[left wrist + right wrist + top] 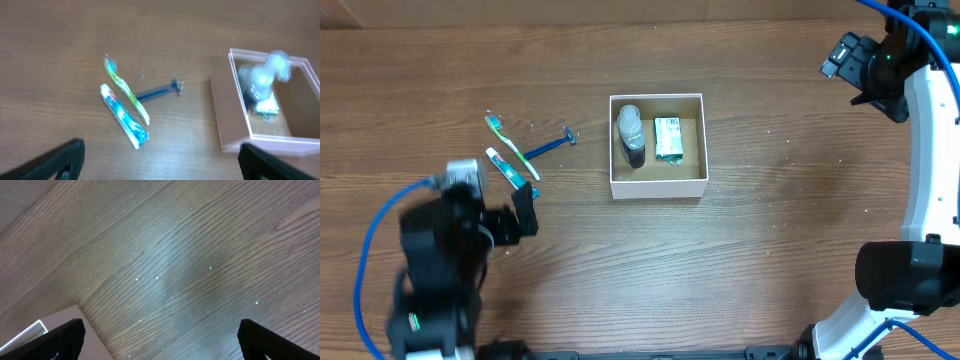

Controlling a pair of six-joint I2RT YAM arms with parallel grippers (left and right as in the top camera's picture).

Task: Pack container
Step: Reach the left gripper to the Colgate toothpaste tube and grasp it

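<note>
The container [656, 186], a white-walled square box with a tan floor, sits mid-table and holds a grey bottle [631, 134] and a green-white packet [668, 138]. It shows at the right of the left wrist view [231, 115], and its corner shows in the right wrist view [60, 320]. To its left lie a toothbrush [513, 146], a toothpaste tube [506, 165] and a blue razor [552, 145]; all three show in the left wrist view, toothbrush [127, 92], tube [122, 116], razor [157, 91]. My left gripper [525, 208] is open and empty, just below the tube. My right gripper [850, 60] is open and empty at the far right.
The wooden table [770, 230] carries only these items. Blue cables run along both arms. The right arm's base [905, 275] stands at the lower right, the left arm's body [435, 270] at the lower left.
</note>
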